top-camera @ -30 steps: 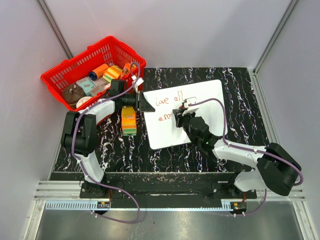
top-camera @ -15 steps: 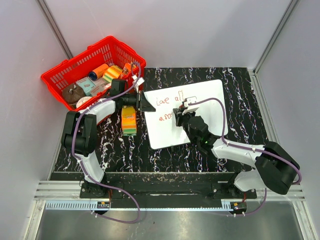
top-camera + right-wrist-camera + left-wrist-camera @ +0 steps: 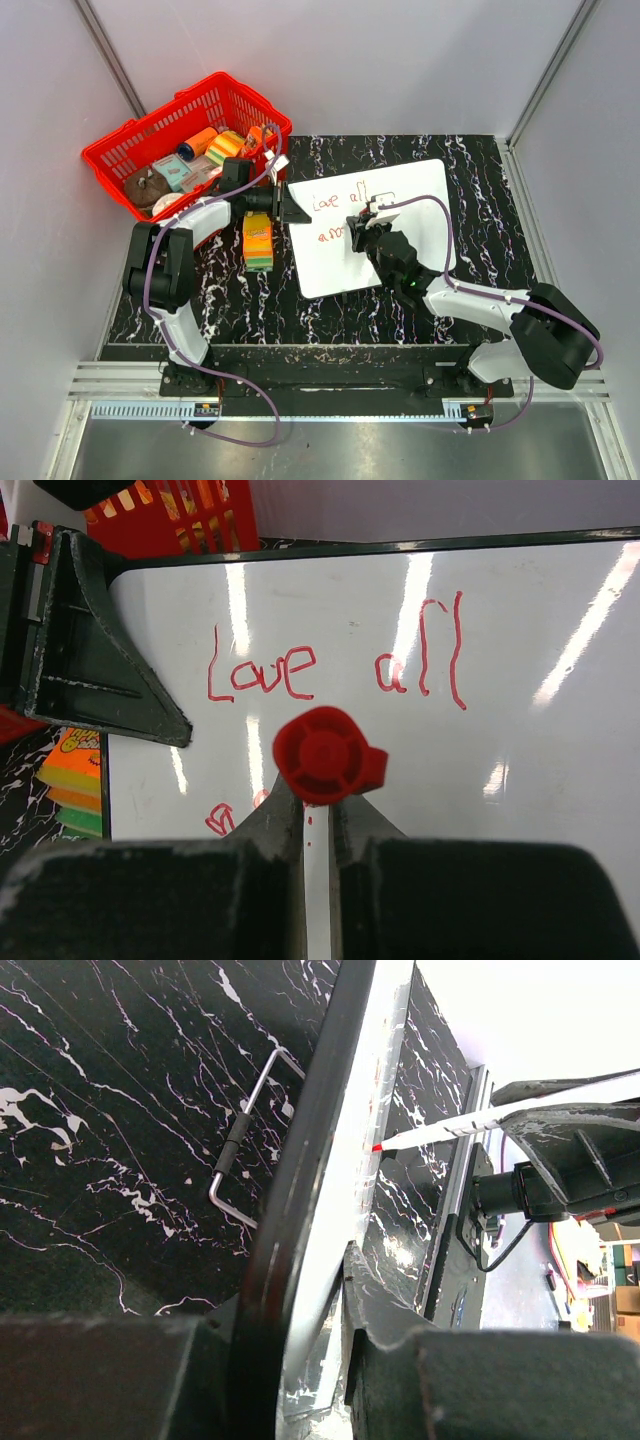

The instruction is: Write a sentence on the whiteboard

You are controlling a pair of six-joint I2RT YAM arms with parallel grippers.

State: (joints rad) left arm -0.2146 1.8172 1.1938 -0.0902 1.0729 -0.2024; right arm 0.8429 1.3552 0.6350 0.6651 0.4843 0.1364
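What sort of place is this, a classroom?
Probably a robot lab test booth: plain grey walls box in a black marbled table, a left arm and right arm are bolted at its near edge, and a red basket holds assorted props.

- Robot lab cell: plain grey panels [image 3: 400,60] wall in a black marbled table [image 3: 480,170].
- Mounting rail [image 3: 330,398] runs along six o'clock, with a bare metal sheet [image 3: 330,450] nearer.

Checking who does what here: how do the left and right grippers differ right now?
The left gripper clamps the whiteboard by its left edge; the right gripper is shut on the red-capped marker pen. The left gripper sits at the board's rim; the right gripper hangs over its middle, beside the second line of the sentence. Both are closed on something.
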